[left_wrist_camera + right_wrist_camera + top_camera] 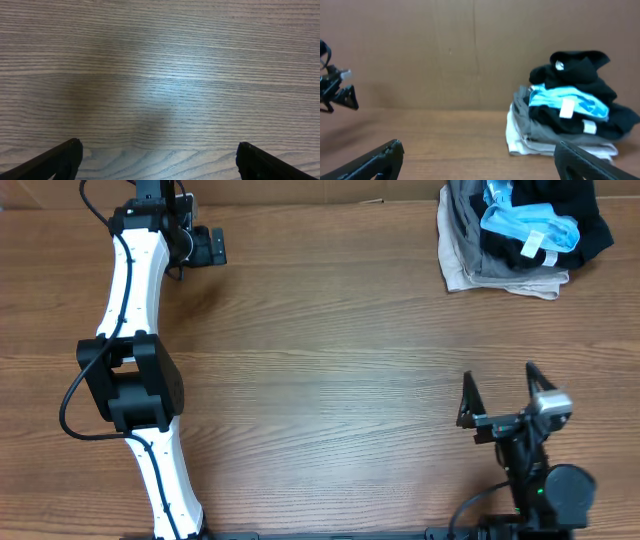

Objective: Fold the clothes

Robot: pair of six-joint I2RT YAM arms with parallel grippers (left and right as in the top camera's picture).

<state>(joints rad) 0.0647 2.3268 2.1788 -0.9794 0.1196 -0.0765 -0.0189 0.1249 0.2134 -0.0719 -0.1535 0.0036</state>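
Observation:
The black T-shirt (594,232) lies crumpled on top of a pile of clothes at the table's far right corner. In the right wrist view it (576,74) shows a small white logo. My left gripper (208,246) is open and empty at the far left of the table. Its wrist view shows only bare wood between the fingers (159,161). My right gripper (500,392) is open and empty near the front right, well short of the pile. Its fingers (479,160) point toward the pile.
In the same pile are a light-blue garment (525,222), a grey one (492,262) and a beige one (456,268) underneath. A brown cardboard wall (445,50) stands behind the table. The left arm (135,360) stretches along the left side.

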